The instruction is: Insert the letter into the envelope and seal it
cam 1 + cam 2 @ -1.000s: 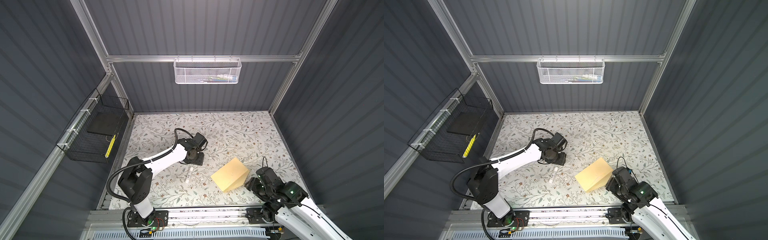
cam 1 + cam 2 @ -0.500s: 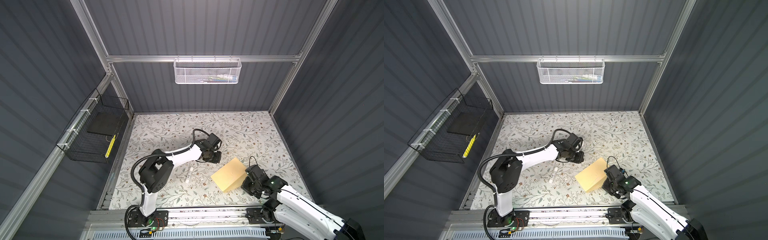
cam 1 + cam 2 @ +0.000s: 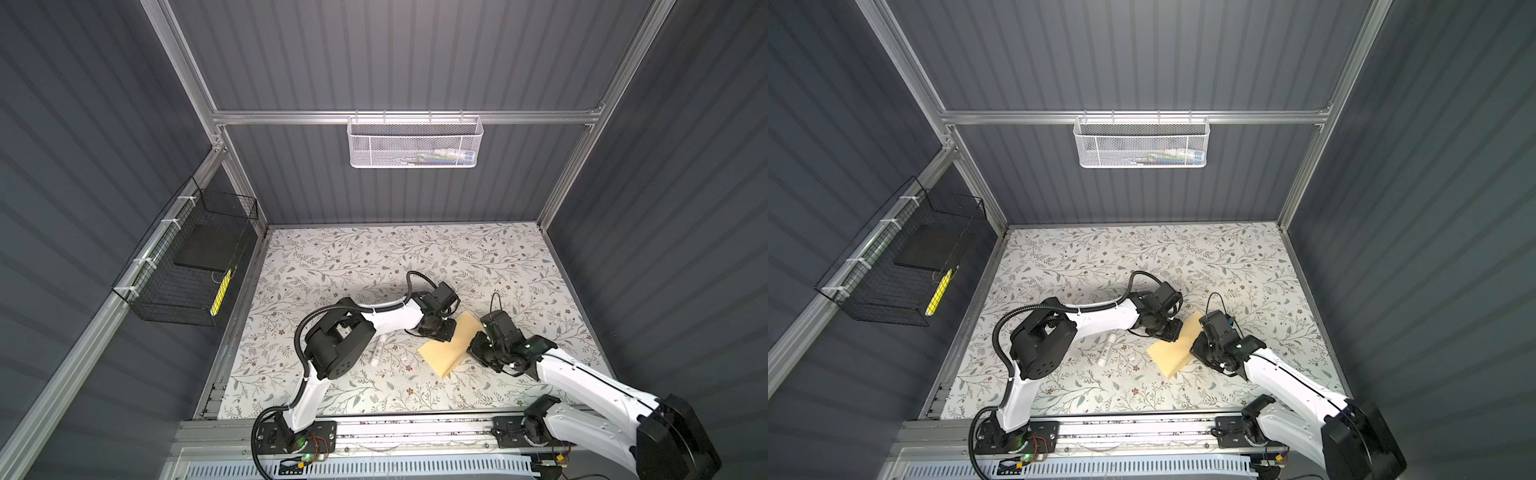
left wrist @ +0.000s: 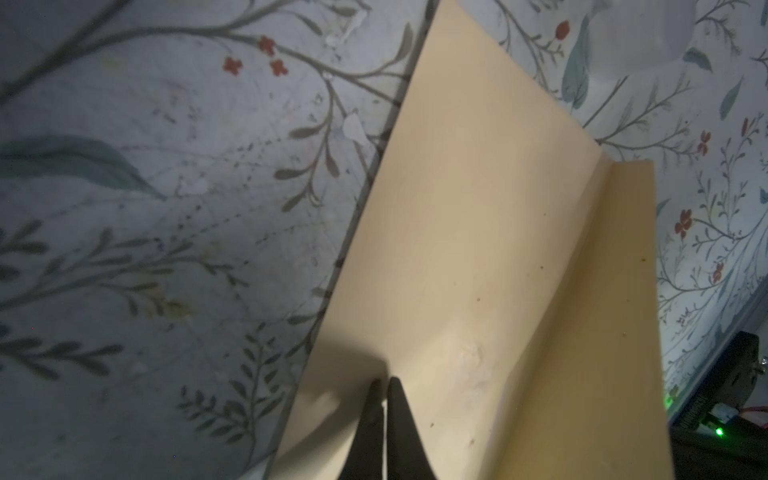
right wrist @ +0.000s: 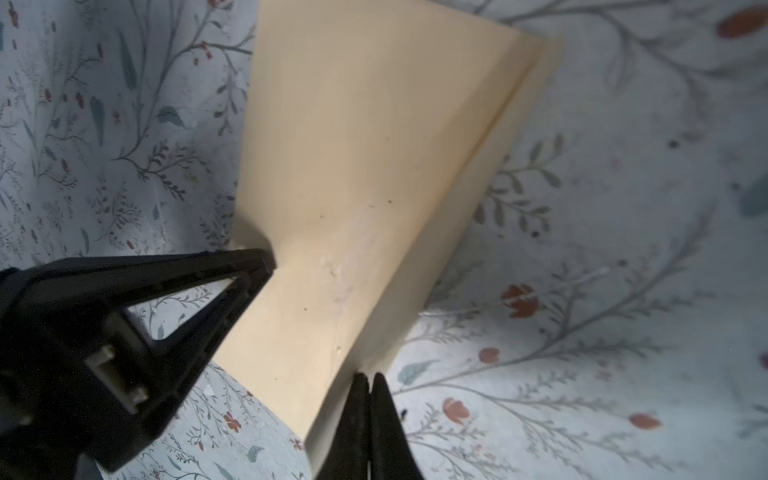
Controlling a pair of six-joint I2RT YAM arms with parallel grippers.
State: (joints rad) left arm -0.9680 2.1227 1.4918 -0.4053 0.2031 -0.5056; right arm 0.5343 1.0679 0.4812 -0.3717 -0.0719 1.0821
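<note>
The tan envelope [image 3: 446, 353] [image 3: 1173, 353] lies right of centre on the floral table, partly raised and bowed. My left gripper [image 3: 449, 334] [image 3: 1174, 332] is shut on its face, near the left edge. In the left wrist view the closed tips [image 4: 384, 380] press on the envelope's face. My right gripper [image 3: 474, 350] [image 3: 1196, 348] is shut on the opposite edge. Its tips [image 5: 369, 376] meet the end of a fold line in the envelope [image 5: 353, 145], and the left gripper's fingers [image 5: 232, 282] show across from them. The letter shows in no view.
A small white tube [image 3: 377, 353] [image 3: 1106, 348] lies on the table left of the envelope, under the left arm. A white mesh basket [image 3: 415, 143] hangs on the back wall. A black wire basket [image 3: 187, 266] hangs on the left wall. A metal rail [image 3: 415, 428] borders the front.
Both arms have moved in to the envelope, the left from the table's middle, the right from the front right. Both grippers have gone from open to shut, the left on its face, the right on its edge.
</note>
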